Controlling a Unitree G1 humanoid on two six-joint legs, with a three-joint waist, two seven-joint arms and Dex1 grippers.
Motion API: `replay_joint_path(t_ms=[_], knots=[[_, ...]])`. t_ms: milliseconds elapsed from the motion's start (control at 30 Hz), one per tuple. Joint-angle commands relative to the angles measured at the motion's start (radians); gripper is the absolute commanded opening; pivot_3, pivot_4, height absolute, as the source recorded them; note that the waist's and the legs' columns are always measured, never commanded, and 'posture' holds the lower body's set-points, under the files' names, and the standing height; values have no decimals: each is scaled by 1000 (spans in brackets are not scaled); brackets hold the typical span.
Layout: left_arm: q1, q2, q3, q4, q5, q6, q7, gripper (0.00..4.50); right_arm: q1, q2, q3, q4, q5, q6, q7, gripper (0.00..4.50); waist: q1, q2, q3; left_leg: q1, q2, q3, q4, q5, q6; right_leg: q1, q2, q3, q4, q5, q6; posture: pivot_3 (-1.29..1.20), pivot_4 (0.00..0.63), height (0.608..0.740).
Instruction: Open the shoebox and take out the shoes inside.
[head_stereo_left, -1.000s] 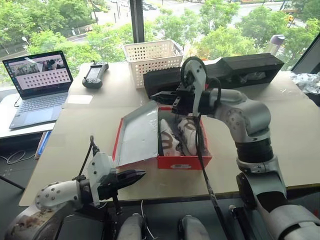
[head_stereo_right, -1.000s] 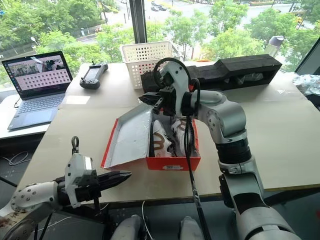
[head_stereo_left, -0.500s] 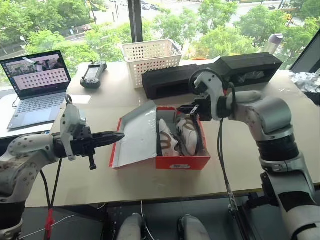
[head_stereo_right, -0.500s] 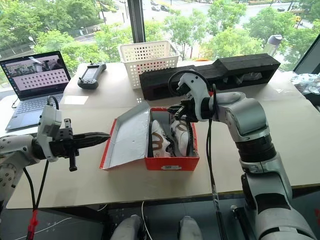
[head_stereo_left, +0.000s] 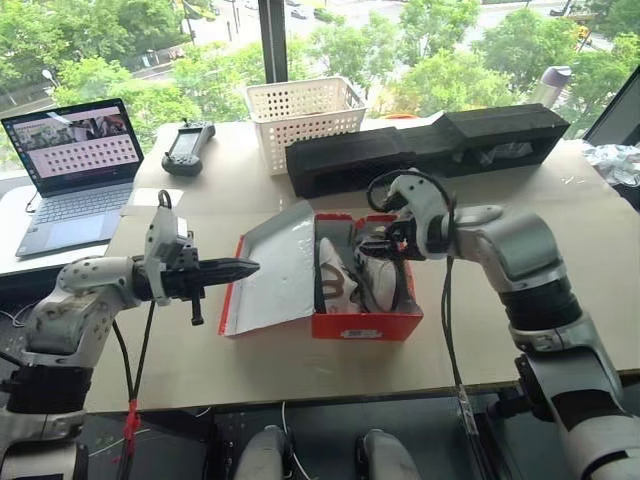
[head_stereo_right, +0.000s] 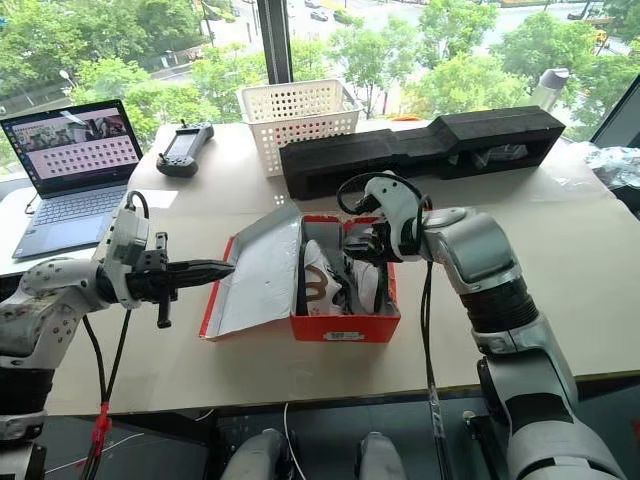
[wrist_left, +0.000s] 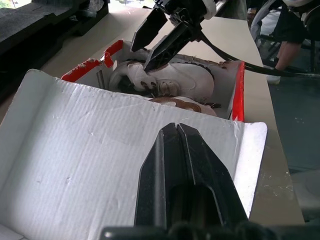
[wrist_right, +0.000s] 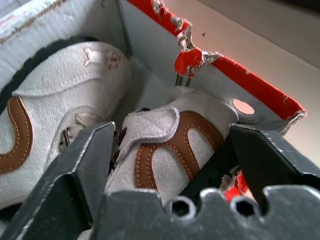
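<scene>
The red shoebox (head_stereo_left: 365, 322) sits open near the middle of the bench (head_stereo_left: 560, 260), a little toward its near edge, with the white-lined lid (head_stereo_left: 275, 268) folded out flat toward the robot's left. Both shoes (head_stereo_left: 360, 272) lie side by side inside, their long axes running from the bench's near edge toward its far edge, parallel to the box's long sides.

The right pincer (head_stereo_left: 375, 243) is down inside the far end of the box, angled downward and toward the left. Its two black fingers (wrist_right: 82, 167) stand spread wide on either side of the shoe on the robot's right (wrist_right: 172, 145), the light suede one with brown curved trim; they straddle it across its width, not along its length, and do not yet appear to press on it. The torn red rim of the box (wrist_right: 192, 56) is just beyond.

The left pincer (head_stereo_left: 232, 268) is shut and holds nothing. It points level toward the right, its tip over the outer edge of the flat lid, well apart from the shoes.

So the right arm is clearly the nearer one. Judging from this, the next step is closing on the straddled shoe and lifting it clear of the near box wall.
</scene>
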Motion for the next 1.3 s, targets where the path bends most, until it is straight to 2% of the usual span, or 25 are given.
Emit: replay_joint_path(t_ms=[33, 333, 700, 767, 867, 900, 1133, 1233, 1300], knots=[[-11, -40, 12, 8, 29, -75, 7, 0, 20, -37, 24, -94, 5, 22, 29, 4489, 1, 0, 0, 0, 0, 0, 0, 0, 0, 0, 0, 0, 0, 0, 0, 0, 150, 733], [43, -140, -8, 8, 79, -152, 33, 0, 62, -42, 68, -150, 3, 54, 41, 4489, 0, 0, 0, 0, 0, 0, 0, 0, 0, 1, 0, 0, 1, 0, 0, 0, 150, 733], [58, -174, -19, -9, 85, -146, 46, 0, 110, -40, 184, -53, -124, -49, 3, 4489, 0, -1, 0, 7, 1, -1, 2, 0, 0, 8, 0, -1, 0, 0, 0, 0, 150, 733], [57, -173, -21, -15, 84, -142, 47, 0, 117, -39, 208, -34, -154, -74, -5, 4489, 0, -1, -1, 9, 1, -2, 2, -3, -6, 10, -1, -1, 0, -1, -3, 0, 150, 733], [55, -172, -22, -21, 83, -136, 51, 0, 124, -34, 230, -18, -186, -100, -12, 3846, 2, -3, -2, 15, 1, -2, 2, -4, -7, 11, -2, -1, 0, -3, -5, 0, 150, 733], [56, -172, -22, -27, 81, -132, 53, 0, 127, -39, 246, -14, -203, -109, -11, 3419, 2, -4, -2, 16, 0, -2, 2, -5, -8, 12, -3, -2, 0, -3, -5, 0, 150, 733], [65, -171, -25, -52, 73, -118, 60, 0, 154, -18, 263, 2, -264, -120, -3, 1182, 1, -12, -8, 17, 0, -2, 1, -5, -8, 12, -8, -4, 0, -2, -5, 0, 150, 733], [71, -170, -26, -58, 74, -115, 64, 0, 162, 11, 242, -4, -265, -106, -6, 394, 0, -14, -9, 17, 0, -2, 1, -5, -9, 11, -12, -5, -1, -2, -5, 0, 150, 733], [72, -169, -26, -58, 75, -114, 66, 0, 166, 26, 231, -13, -269, -99, -5, 121, -1, -14, -9, 17, 1, -2, 1, -5, -9, 11, -13, -6, 0, -2, -5, 0, 150, 733]])
